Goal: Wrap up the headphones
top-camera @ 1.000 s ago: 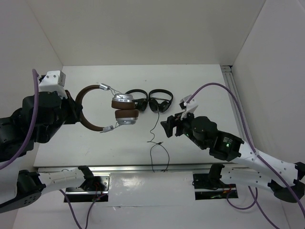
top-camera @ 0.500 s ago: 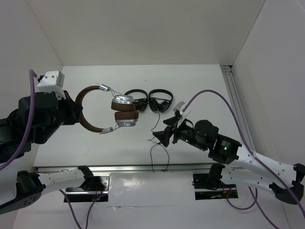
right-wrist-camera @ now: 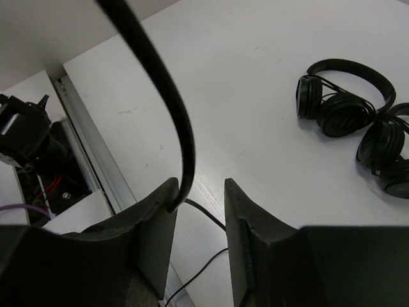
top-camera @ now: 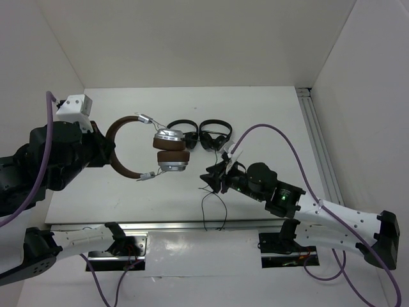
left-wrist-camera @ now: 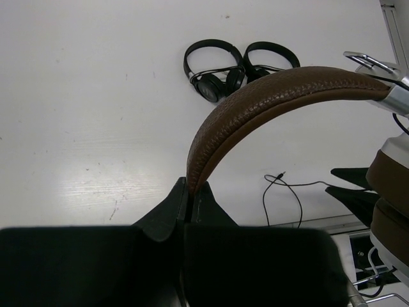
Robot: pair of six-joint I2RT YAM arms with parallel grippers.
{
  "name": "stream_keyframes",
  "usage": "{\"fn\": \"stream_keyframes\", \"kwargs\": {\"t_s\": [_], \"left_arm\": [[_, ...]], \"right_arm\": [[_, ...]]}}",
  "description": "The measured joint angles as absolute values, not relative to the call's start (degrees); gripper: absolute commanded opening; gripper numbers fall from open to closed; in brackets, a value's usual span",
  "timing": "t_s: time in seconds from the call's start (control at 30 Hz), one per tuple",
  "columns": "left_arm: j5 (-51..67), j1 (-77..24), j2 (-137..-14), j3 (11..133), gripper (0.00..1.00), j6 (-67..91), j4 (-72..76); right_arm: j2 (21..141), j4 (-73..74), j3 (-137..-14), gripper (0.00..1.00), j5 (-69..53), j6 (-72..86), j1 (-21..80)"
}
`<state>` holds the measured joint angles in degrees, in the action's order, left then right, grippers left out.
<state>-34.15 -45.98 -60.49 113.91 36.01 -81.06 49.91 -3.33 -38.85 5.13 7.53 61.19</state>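
Note:
The headphones [top-camera: 167,150], with brown headband [top-camera: 124,163] and silver-and-brown earcups, hang in the air at the left. My left gripper [top-camera: 105,150] is shut on the headband [left-wrist-camera: 268,96], its jaws closed on the band's middle in the left wrist view [left-wrist-camera: 190,188]. The thin black cable [top-camera: 202,208] drops to the table and loops near the front edge. My right gripper [top-camera: 211,178] is partly open high over the table at the cable. In the right wrist view [right-wrist-camera: 199,192] the cable [right-wrist-camera: 172,96] runs against the inner side of the left finger [right-wrist-camera: 163,204].
Two smaller all-black headphones [top-camera: 183,133] [top-camera: 215,134] lie side by side at the table's middle back; they also show in the right wrist view [right-wrist-camera: 342,96]. A metal rail [top-camera: 316,147] runs along the right side. The table's front edge [top-camera: 192,225] is just below the cable loop.
My right gripper has moved left and down to the hanging cable, which now sits between its fingers. My left gripper still holds the headband and shifted slightly right.

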Motion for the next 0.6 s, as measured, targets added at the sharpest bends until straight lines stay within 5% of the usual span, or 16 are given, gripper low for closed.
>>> {"fn": "stream_keyframes", "kwargs": {"t_s": [0.03,0.07,0.13,0.33,0.6], "left_arm": [[-34.06,-45.98,-60.58,113.93,0.00,36.01,-81.06],[-33.98,-45.98,-60.66,113.93,0.00,36.03,-81.03],[-33.89,-45.98,-60.69,113.91,0.00,36.03,-81.03],[-35.66,-45.98,-60.51,111.13,0.00,36.16,-80.58],[-40.32,-45.89,-52.99,87.18,0.00,29.43,-67.96]], "right_arm": [[49.91,-4.43,-38.15,0.36,4.84,7.51,60.73],[49.89,-5.43,-37.47,0.15,4.62,7.53,60.25],[49.89,-7.33,-36.42,0.01,4.34,7.62,59.31],[46.44,-8.49,-34.24,0.00,9.10,8.71,58.72],[42.87,6.13,-45.04,0.00,21.37,8.86,58.76]]}}
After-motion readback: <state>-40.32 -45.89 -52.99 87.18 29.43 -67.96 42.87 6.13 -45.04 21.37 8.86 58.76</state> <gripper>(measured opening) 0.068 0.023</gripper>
